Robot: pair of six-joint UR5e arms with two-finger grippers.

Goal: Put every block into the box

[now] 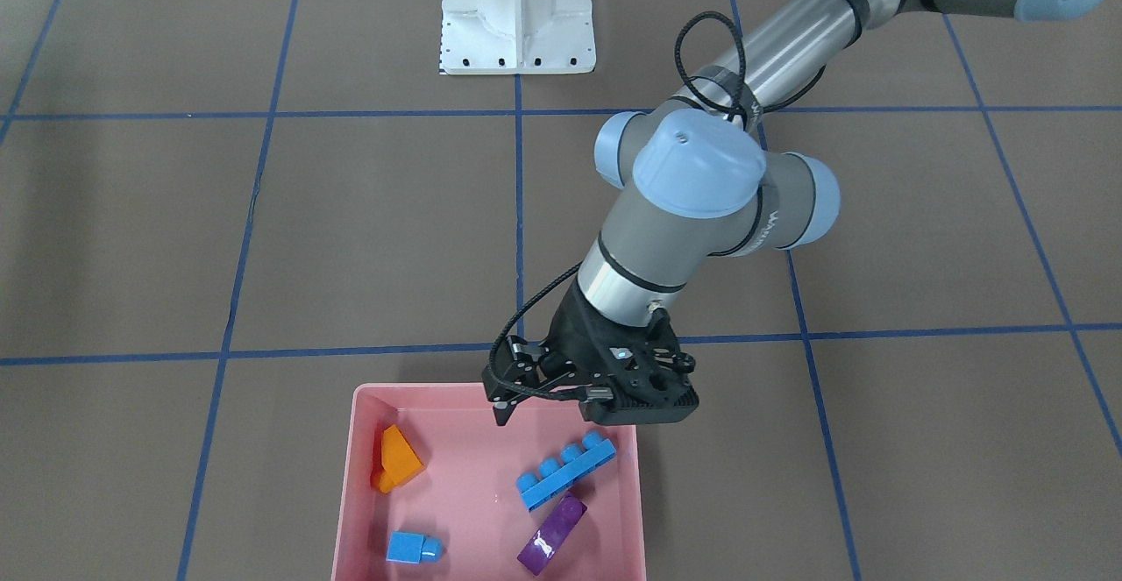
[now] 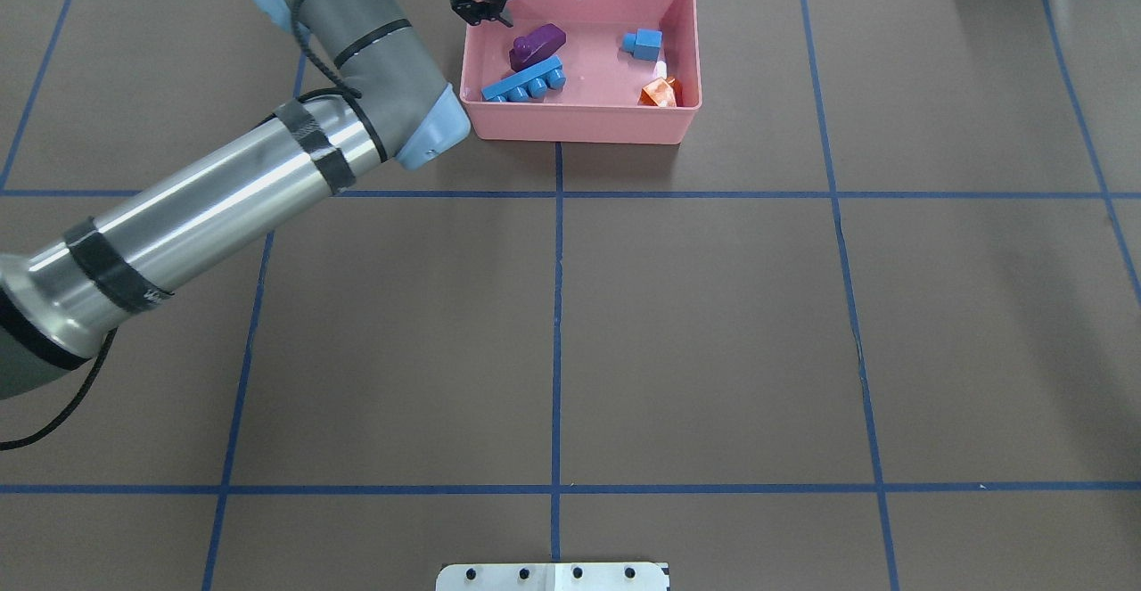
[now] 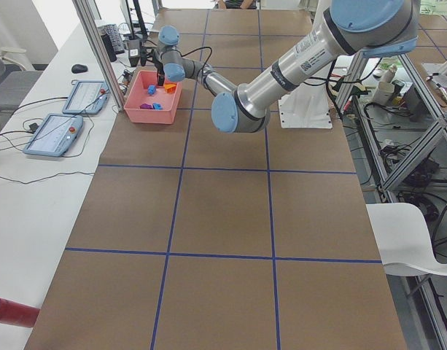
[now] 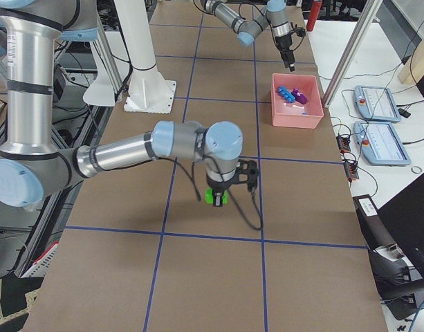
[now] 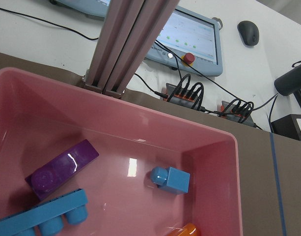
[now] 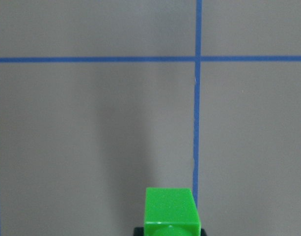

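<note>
Over the robot-side rim of the pink box (image 1: pixel 354 476), hanging with the left fingers (image 1: pixel 501 410) spread wide and carrying nothing, likely standing clear of four pieces lying inside: orange brick (image 1: pixel 399 458), small blue brick (image 1: pixel 412 548), and long blue brick (image 1: pixel 565 473) just beside purple brick (image 1: pixel 552 533). Well apart from the box, out on the open desk (image 1: pixel 351 239), pinching the green brick (image 6: pixel 170 211) between the right fingers (image 6: pixel 138 231), probably readying it for carrying across; not telling whether lifting or resting. Showing that brick only from the right-end and right wrist cameras, missing it overhead and in front. Catching no fingers through the left wrist camera, just the box with its bricks and the desk beyond.
</note>
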